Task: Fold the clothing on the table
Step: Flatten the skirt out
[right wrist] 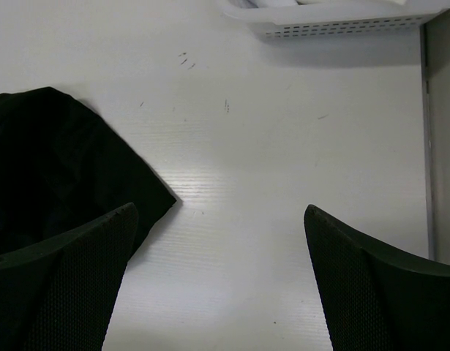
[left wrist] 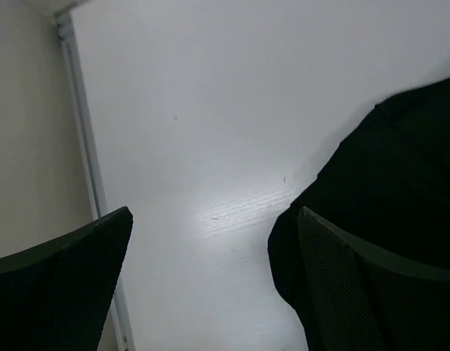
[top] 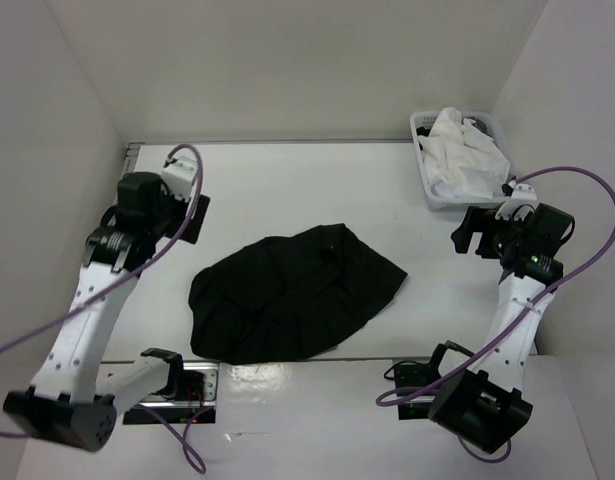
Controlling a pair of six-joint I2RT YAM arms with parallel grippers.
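Note:
The clothing [top: 292, 292], a black skirt, lies in a rumpled heap at the middle of the white table [top: 287, 180]. In the left wrist view its dark edge [left wrist: 385, 175] fills the right side. In the right wrist view one pointed corner of it [right wrist: 71, 161] shows at the left. My left gripper [top: 187, 215] hangs open above the table, left of the skirt, with bare table between its fingers [left wrist: 214, 219]. Over to the right of the skirt, my right gripper [top: 469, 232] is open too, with bare table between its fingers [right wrist: 219, 212].
A white plastic basket [top: 427, 185] with a white cloth garment [top: 465, 150] in it stands at the back right corner. A thin metal rail [left wrist: 82, 124] runs along the table's left edge, another [right wrist: 426, 131] along the right. White walls enclose three sides.

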